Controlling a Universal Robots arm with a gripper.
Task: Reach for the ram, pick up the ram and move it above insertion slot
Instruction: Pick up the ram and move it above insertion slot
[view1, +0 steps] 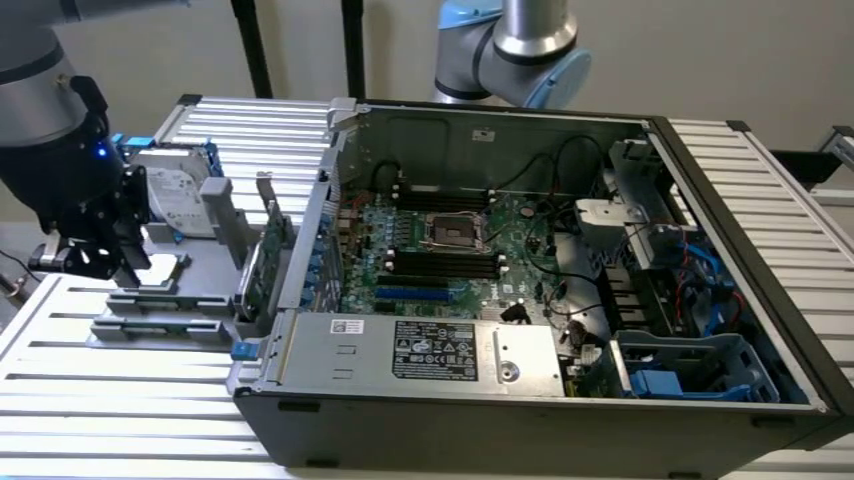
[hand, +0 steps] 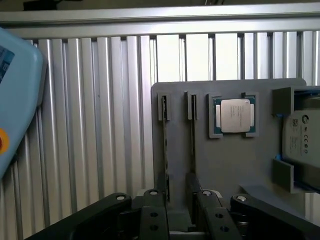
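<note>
Gripper (hand: 180, 222): fingers (hand: 152, 220) apart, nothing clamped. It hangs low over the grey tray (hand: 225, 165), which sits outside the case (view1: 534, 420), on the exterior view's left.

Ram (hand: 193, 140): on edge in a narrow tray slot, so the thin top edge faces up and both flat faces are free for the fingers. A second stick (hand: 164, 150) stands just beside it in a parallel slot. My fingers line up along these slots. I cannot tell which stick lies squarely between them, or whether either is touched.

Other tray items: CPU (hand: 235, 115) flat in its pocket, drive (hand: 302, 135) held by corner blocks.

Board slots (view1: 441, 262): inside the case, well apart from the gripper.

Judgement: reach nearly complete, the ram not lifted.
</note>
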